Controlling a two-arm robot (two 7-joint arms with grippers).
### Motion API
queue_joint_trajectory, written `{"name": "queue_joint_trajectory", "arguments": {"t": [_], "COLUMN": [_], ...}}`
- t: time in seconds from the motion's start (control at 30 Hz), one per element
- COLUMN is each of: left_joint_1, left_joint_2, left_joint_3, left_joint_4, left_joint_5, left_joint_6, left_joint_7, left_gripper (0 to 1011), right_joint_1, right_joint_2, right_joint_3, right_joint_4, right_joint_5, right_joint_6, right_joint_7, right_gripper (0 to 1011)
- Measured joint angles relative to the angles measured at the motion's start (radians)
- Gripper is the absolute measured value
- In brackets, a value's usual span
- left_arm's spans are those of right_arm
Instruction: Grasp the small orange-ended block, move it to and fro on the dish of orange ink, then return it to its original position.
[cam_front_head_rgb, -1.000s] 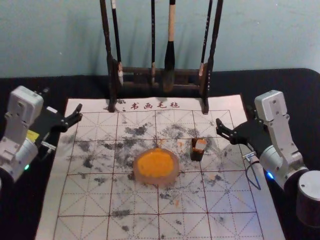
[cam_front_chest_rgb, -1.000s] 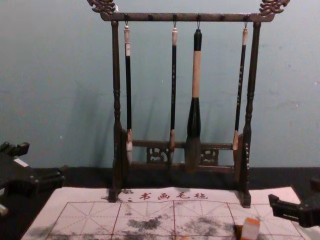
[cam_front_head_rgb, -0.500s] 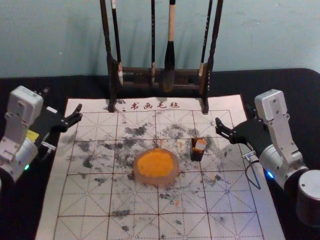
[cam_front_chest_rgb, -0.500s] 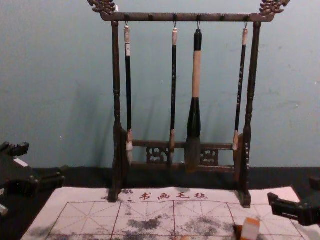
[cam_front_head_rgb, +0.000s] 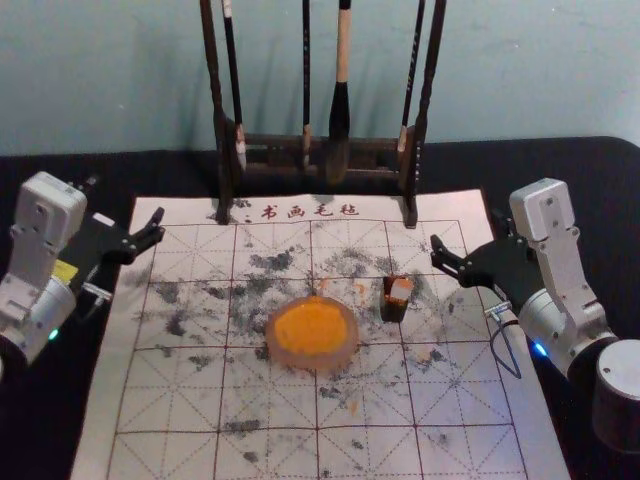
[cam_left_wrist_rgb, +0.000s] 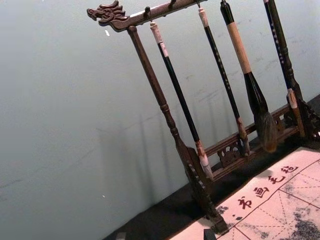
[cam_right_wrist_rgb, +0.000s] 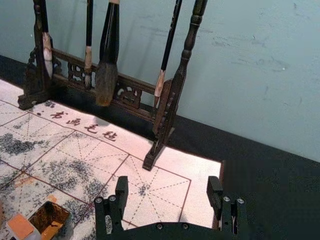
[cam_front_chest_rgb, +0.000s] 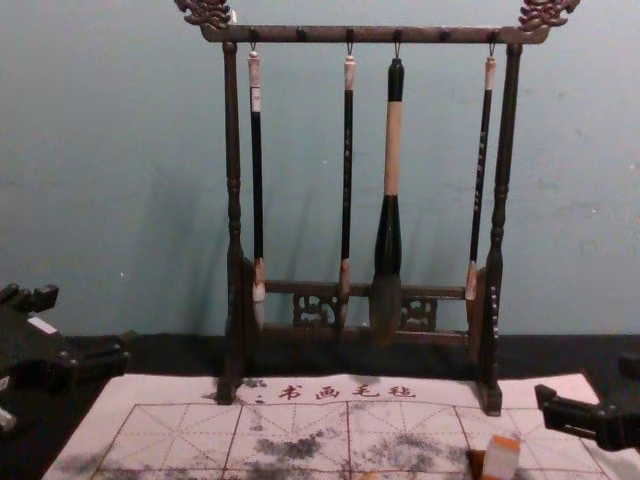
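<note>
A: Report the location of the small pale block with an orange end (cam_front_head_rgb: 402, 291).

B: The block is on the white felt mat printed with red grid lines (cam_front_head_rgb: 450, 395), to the right of the round, translucent dish (cam_front_head_rgb: 318, 363) and apart from it. It adjoins a small, open-topped dark box with orange residue inside (cam_right_wrist_rgb: 49, 219). Whether it is seated in the box or leans on it, I cannot tell. Its orange end faces up.

A: State the content of the dish.

B: Orange ink (cam_front_head_rgb: 310, 328), spread within the rim.

A: State the condition of the right gripper (cam_front_head_rgb: 468, 229).

B: Released. Its jaws are spread well apart with nothing between them. It is located over the right side of the mat, to the right of the block and clear of it.

A: And the left gripper (cam_front_head_rgb: 124, 201)?

B: Also released, jaws apart and unloaded, located at the far left corner of the mat.

A: Identify the fixture at the rear.

B: A carved, dark wooden rack (cam_front_chest_rgb: 232, 150), standing upright at the far edge of the mat. Four brushes (cam_front_chest_rgb: 392, 150) hang from its crossbar.
</note>
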Motion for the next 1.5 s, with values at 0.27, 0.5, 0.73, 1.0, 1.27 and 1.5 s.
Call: {"name": "queue_joint_trajectory", "arguments": {"t": [0.27, 0.5, 0.73, 1.0, 1.27, 1.5], "left_joint_1": [0.000, 0.000, 0.000, 0.000, 0.000, 0.000], "left_joint_2": [0.000, 0.000, 0.000, 0.000, 0.000, 0.000], "left_joint_3": [0.000, 0.000, 0.000, 0.000, 0.000, 0.000], "left_joint_4": [0.000, 0.000, 0.000, 0.000, 0.000, 0.000], "left_joint_5": [0.000, 0.000, 0.000, 0.000, 0.000, 0.000], "left_joint_6": [0.000, 0.000, 0.000, 0.000, 0.000, 0.000], "left_joint_7": [0.000, 0.000, 0.000, 0.000, 0.000, 0.000], "left_gripper": [1001, 1001, 1001, 1001, 1001, 1001], "right_joint_1": [0.000, 0.000, 0.000, 0.000, 0.000, 0.000], "right_joint_2": [0.000, 0.000, 0.000, 0.000, 0.000, 0.000], "right_joint_3": [0.000, 0.000, 0.000, 0.000, 0.000, 0.000], "right_joint_4": [0.000, 0.000, 0.000, 0.000, 0.000, 0.000], "right_joint_5": [0.000, 0.000, 0.000, 0.000, 0.000, 0.000], "right_joint_6": [0.000, 0.000, 0.000, 0.000, 0.000, 0.000], "right_joint_7": [0.000, 0.000, 0.000, 0.000, 0.000, 0.000], "right_gripper": [1002, 1000, 1000, 1002, 1002, 1000]}}
